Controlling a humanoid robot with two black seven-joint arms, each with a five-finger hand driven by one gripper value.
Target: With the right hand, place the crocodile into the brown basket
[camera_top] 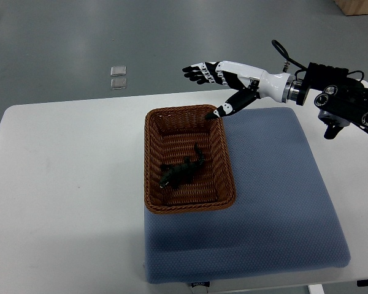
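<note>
Fingers (196, 73) spread, R robot hand (224, 76) over basket (149, 160) rim; crocodile (183, 171) inside.

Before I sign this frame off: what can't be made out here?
Left arm: outside the top view entirely.
Right hand: its thumb tip overlaps the brown basket's far rim; one steep view cannot show touching or hovering.
Right arm: cut off by the right edge.
Two small squares on the floor: too small to identify.
Label on the blue mat's front edge: too small to read.
</note>
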